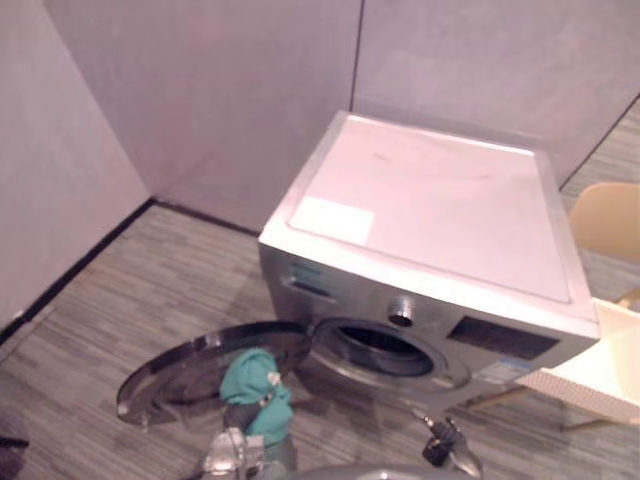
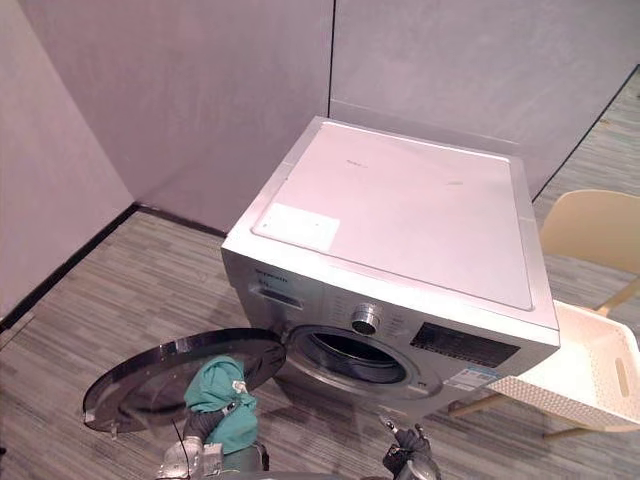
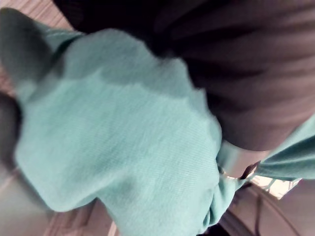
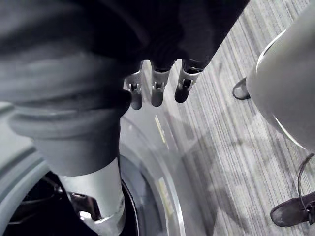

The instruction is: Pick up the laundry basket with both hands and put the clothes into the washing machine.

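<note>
Left hand [image 2: 203, 424] is raised in front of the washer [image 1: 440, 200], just before the open door [image 1: 160, 385], which hangs out flat to the left of the drum mouth [image 1: 385, 345]. A teal cloth [image 1: 257, 385] is bunched over and around this hand. In the left wrist view the cloth covers most of the hand, and one silver finger shows with folds gathered tight round it, so the hand is closed on the cloth and holds it clear of the floor [image 1: 130, 300]. The cloth is outside the drum, level with the door's inner edge and left of the mouth.

The right hand [image 4: 157, 88] is low in front of the washer, below the right side of the drum mouth. Its fingers are straight and held side by side with the thumb apart, and it holds nothing.

A white perforated basket [image 2: 590, 375] stands at the washer's front right corner, well apart from both hands. A pale chair [image 2: 590, 230] stands to the right of the washer, behind the basket.
</note>
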